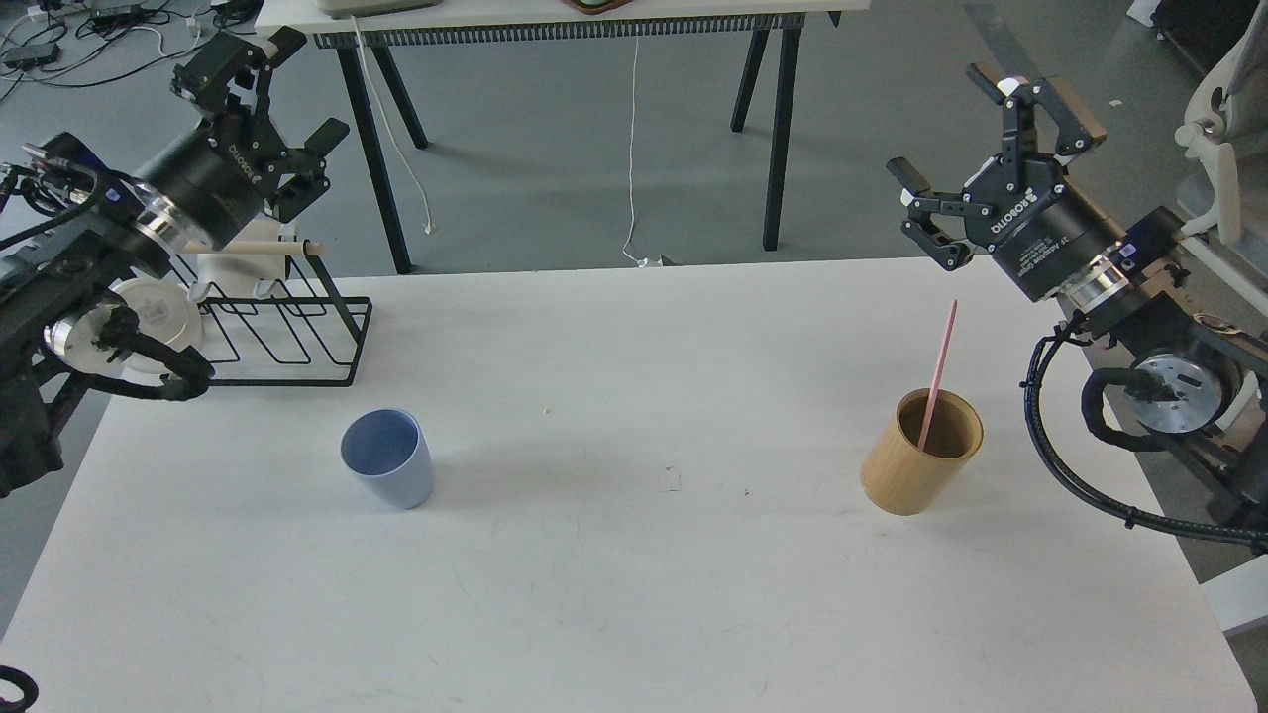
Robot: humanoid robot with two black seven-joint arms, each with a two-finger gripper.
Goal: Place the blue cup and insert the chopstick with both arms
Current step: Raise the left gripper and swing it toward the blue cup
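The pale blue cup (388,458) stands upright on the white table (634,594), left of centre. A pink chopstick (937,376) leans inside the tan wooden cylinder (921,452) on the right. My left gripper (282,89) hangs open high at the far left, above the black wire rack and well away from the cup. Over on the right, my right gripper (986,139) is raised above and behind the cylinder, its fingers spread open and holding nothing.
A black wire rack (282,332) with a pale wooden dowel (267,250) sits at the table's back left corner, beside a white disc (154,317). Behind the table stands another table on black legs (778,129), with a white cable (632,149) hanging from it.
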